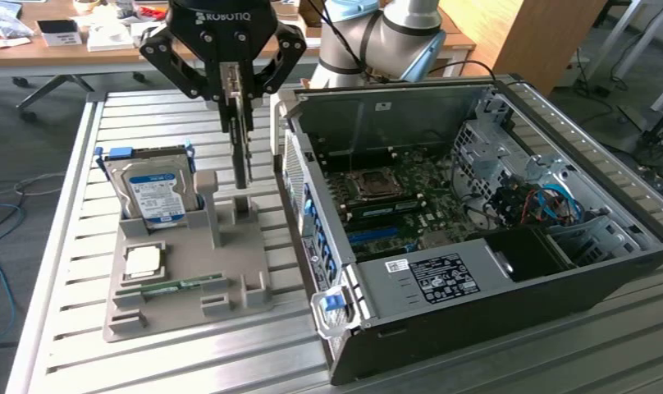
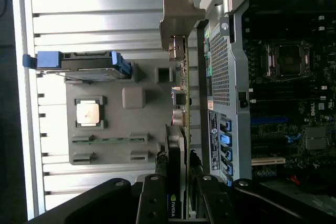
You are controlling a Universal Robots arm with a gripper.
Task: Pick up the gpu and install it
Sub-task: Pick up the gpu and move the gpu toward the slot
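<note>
The gpu [image 1: 240,139] is a thin green card seen edge-on, hanging upright from my gripper [image 1: 236,92]. The fingers are shut on its top edge. Its lower end sits just over the posts of the grey holder [image 1: 244,246], and I cannot tell whether it still touches them. In the wrist view the gpu [image 2: 181,103] runs as a narrow green strip from my gripper [image 2: 181,187] out to its silver end bracket [image 2: 176,14]. It lies between the holder [image 2: 134,98] and the side wall of the open computer case [image 2: 223,77].
A hard drive [image 1: 154,193] with a blue-white label stands in the holder, with a CPU [image 1: 144,261] and a memory stick [image 1: 184,285] lying in front of it. The open case [image 1: 594,271] shows its motherboard [image 1: 403,201]. All of this rests on a slatted metal table [image 1: 69,345].
</note>
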